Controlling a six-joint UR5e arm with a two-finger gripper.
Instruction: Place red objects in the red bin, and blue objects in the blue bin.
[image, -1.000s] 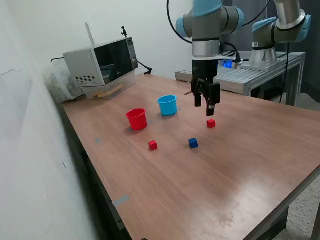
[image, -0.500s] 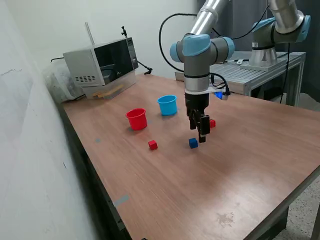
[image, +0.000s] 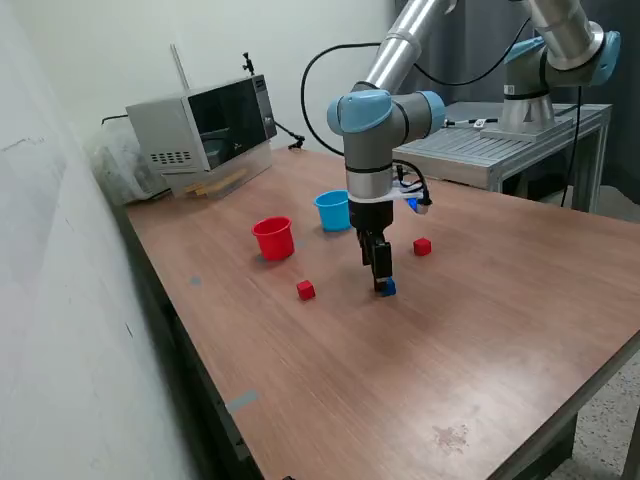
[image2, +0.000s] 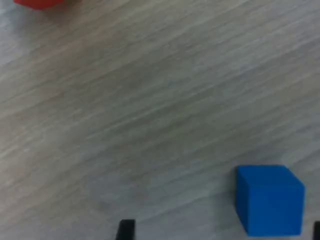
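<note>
A dark-blue cube (image: 388, 288) lies on the wooden table (image: 480, 330). My gripper (image: 381, 280) is down low over it, open. In the wrist view the blue cube (image2: 270, 200) sits between my two dark fingertips (image2: 126, 230), closer to one of them, not touching either. One red cube (image: 306, 290) lies towards the exterior view's left of the gripper, another red cube (image: 422, 246) behind it to the right. The red cup (image: 273, 238) and light-blue cup (image: 333, 210) stand upright behind. A second blue cube is not in view. A red edge (image2: 37, 2) shows in the wrist view.
A microwave (image: 205, 125) stands at the table's back corner by the wall. A second robot arm's base (image: 530, 100) stands on a metal bench behind the table. My arm's cable (image: 315, 75) loops above the cups.
The gripper has moved from above the back red cube towards the exterior view's left and down, and now sits low around the blue cube. No object has moved.
</note>
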